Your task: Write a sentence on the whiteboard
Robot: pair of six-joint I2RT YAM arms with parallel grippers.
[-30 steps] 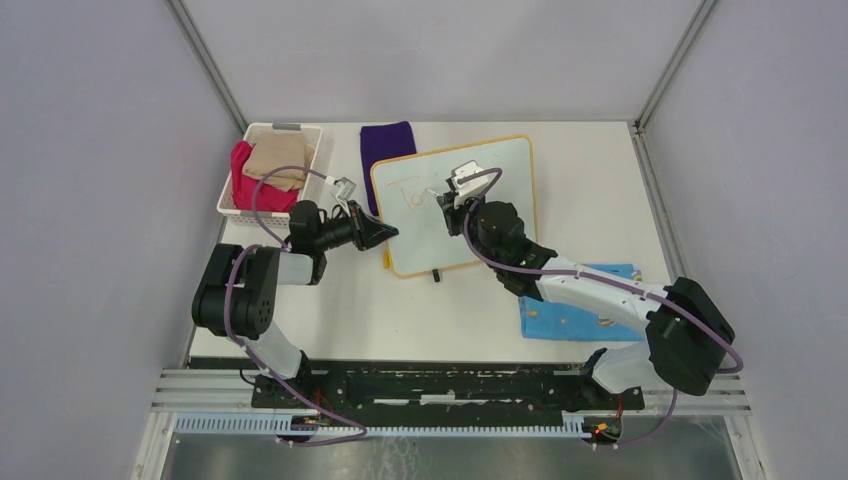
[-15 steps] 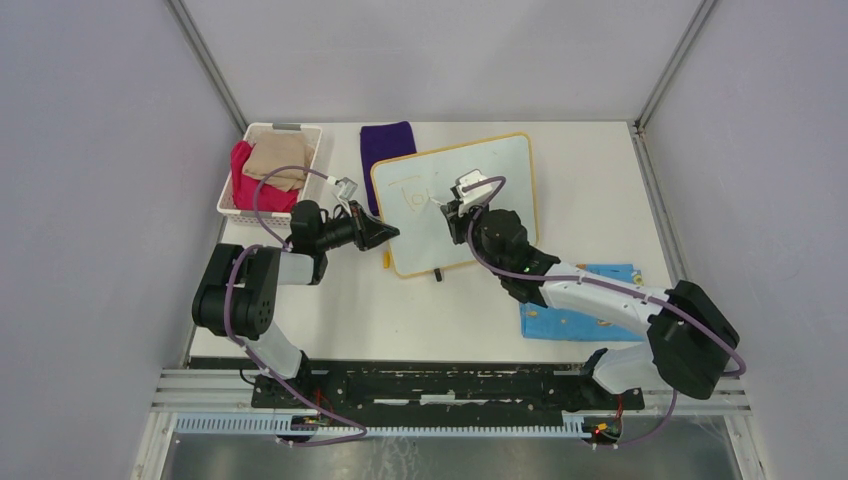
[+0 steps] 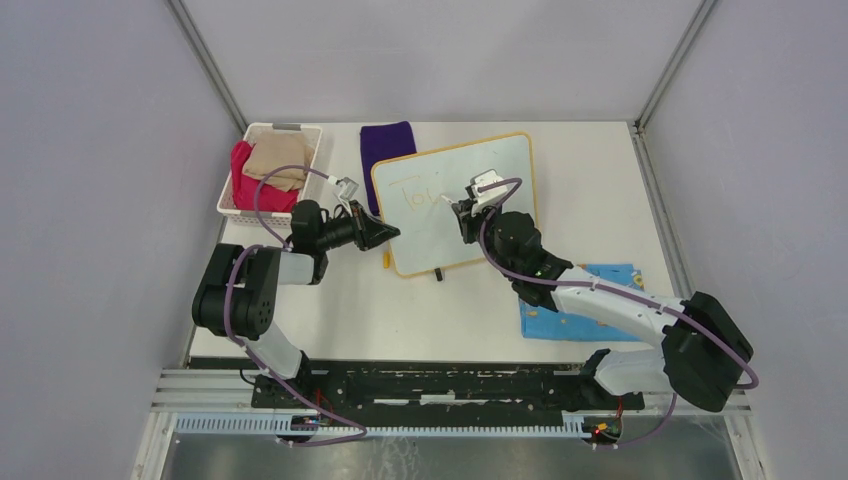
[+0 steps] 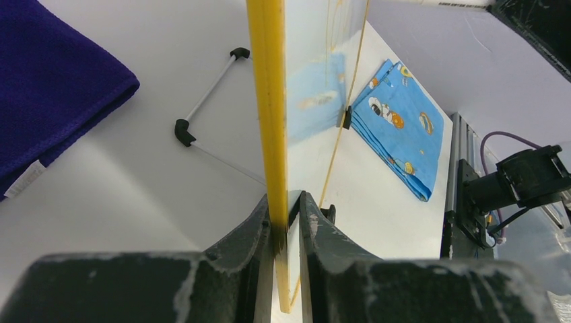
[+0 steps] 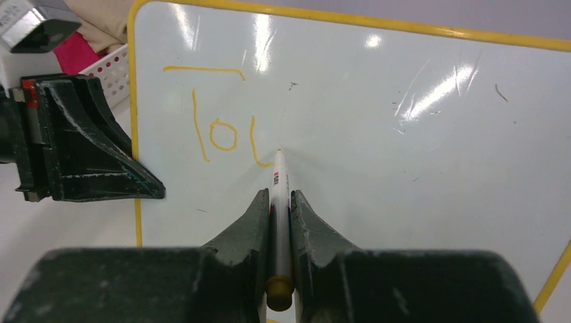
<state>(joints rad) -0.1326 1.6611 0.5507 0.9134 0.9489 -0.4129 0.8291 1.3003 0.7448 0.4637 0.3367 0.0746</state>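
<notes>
"Two letters and one stroke of the sentence stand. Which way does the marker go?"

"Rightward, along the whiteboard. The right tool grips the marker, tip on the surface. The left tool clamps the whiteboard's left edge."

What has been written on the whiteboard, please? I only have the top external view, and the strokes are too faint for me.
Observer: In the right wrist view, the sentence on the whiteboard reads "To" plus the start of a third letter.
Operator: Thank you. Is the pen on the board?
Observer: The marker tip appears to touch it at the end of that last stroke, and the right gripper is shut on the marker.
Operator: How is the board held, please?
Observer: In the left wrist view, the left gripper is shut on the board's yellow frame.
</notes>
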